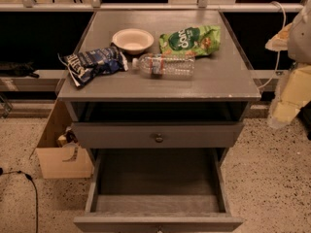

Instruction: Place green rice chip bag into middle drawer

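The green rice chip bag (190, 41) lies flat at the back right of the grey cabinet top (223, 79), its logo facing up. Below, the middle drawer (158, 178) is pulled far out toward me, its bare floor and side walls showing and nothing inside. My gripper (285, 106) hangs at the right edge of the camera view, beside the cabinet's right side and higher than its top. It is well apart from the bag and holds nothing that I can make out.
A clear water bottle (164, 65) lies on its side just in front of the green bag. A white bowl (132, 40) and a dark blue and white chip bag (92, 64) sit to the left. A knobbed drawer front (159, 137) is above the open drawer. A cardboard box (60, 154) stands on the floor at left.
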Robot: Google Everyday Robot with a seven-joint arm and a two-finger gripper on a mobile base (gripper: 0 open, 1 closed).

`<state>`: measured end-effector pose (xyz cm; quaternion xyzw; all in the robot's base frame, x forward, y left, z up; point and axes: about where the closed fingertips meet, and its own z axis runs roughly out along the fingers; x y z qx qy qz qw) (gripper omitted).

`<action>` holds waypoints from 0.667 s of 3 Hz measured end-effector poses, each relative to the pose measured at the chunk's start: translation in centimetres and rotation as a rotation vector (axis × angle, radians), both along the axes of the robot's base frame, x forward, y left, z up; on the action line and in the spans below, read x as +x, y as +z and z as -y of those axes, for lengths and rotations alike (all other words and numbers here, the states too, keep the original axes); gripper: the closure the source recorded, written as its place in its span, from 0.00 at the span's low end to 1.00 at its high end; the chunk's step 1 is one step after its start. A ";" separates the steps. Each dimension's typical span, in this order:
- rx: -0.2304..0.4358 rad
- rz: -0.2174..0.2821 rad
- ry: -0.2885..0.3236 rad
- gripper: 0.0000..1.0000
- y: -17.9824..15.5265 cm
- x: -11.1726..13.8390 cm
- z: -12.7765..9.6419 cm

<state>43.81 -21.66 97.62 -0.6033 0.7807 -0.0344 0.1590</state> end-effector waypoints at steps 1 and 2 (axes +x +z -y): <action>0.000 0.000 0.000 0.00 0.0 0.0 0.0; 0.057 0.015 0.017 0.00 0.9 2.5 0.1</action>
